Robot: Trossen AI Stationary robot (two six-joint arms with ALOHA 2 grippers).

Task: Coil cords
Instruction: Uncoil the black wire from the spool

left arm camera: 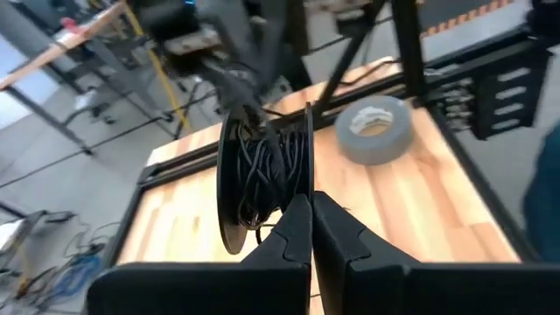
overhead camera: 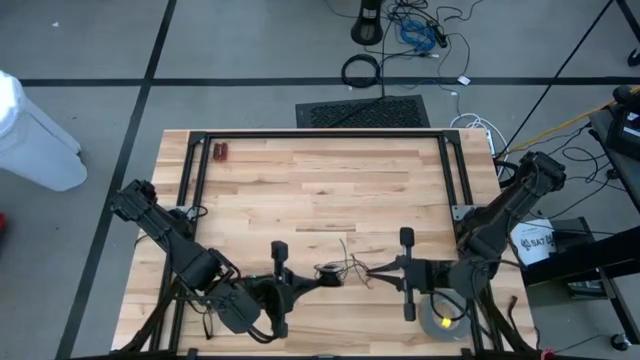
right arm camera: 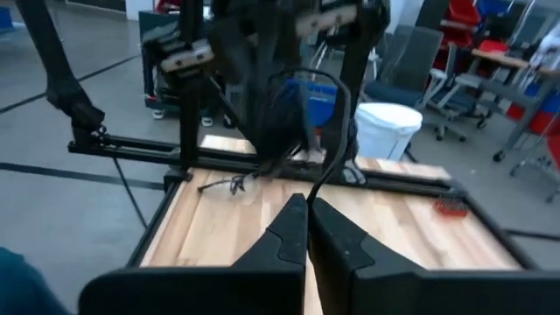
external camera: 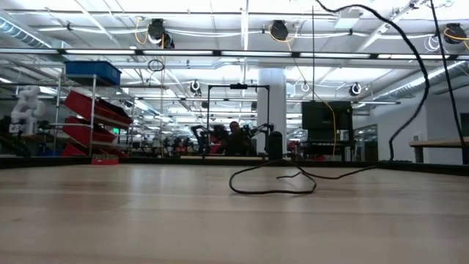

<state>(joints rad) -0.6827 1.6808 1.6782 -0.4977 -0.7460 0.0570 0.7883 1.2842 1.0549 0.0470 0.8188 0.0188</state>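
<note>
at six o'clock on the table [overhead camera: 300, 190], left gripper [overhead camera: 318, 277] pinches the mostly wound cord bundle [overhead camera: 328, 272]; right gripper [overhead camera: 372, 271], pressed together, pinches loose strands [overhead camera: 352, 262] left to wind.

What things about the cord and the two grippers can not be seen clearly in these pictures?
- Free end of the cord: too thin in the high view; out of focus in the right wrist view.
- Whether the right gripper pinches a strand: its shut fingertips hide the contact.
- How the left gripper holds the cord bundle: its own fingers cover the contact.
- Grey tape roll: in the high view the right arm covers it.
</note>
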